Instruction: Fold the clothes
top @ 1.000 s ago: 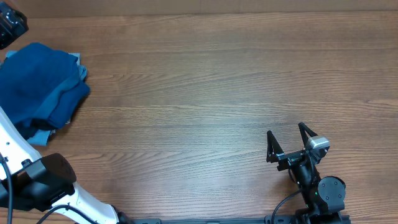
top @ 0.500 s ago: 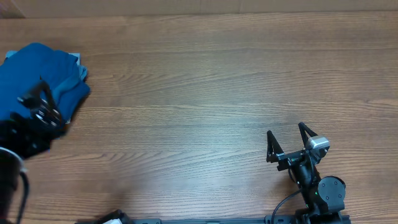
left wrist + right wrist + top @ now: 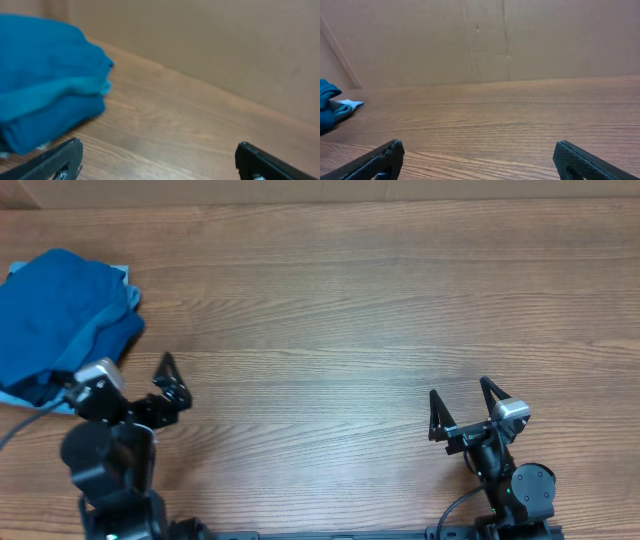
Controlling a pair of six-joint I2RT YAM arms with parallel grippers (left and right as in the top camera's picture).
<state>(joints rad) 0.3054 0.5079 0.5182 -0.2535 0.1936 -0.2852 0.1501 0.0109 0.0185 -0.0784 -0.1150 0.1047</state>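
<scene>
The clothes (image 3: 55,320) lie as a folded deep-blue bundle at the table's far left, and they fill the left side of the left wrist view (image 3: 45,75). My left gripper (image 3: 135,372) stands open just in front and to the right of the bundle, apart from it, with bare wood between its fingers (image 3: 55,160). My right gripper (image 3: 458,388) is open at the front right, nothing in it. In the right wrist view only an edge of the clothes (image 3: 327,107) shows at the far left, beyond the right gripper (image 3: 477,162).
A pale light-blue garment (image 3: 122,275) peeks out from under the blue bundle, also visible at its near corner (image 3: 62,402). A brown cardboard wall (image 3: 485,40) closes the back of the wooden table (image 3: 340,310).
The left arm has swept from the far left, over the bundle, down to the front left of the table. The right arm has not moved.
</scene>
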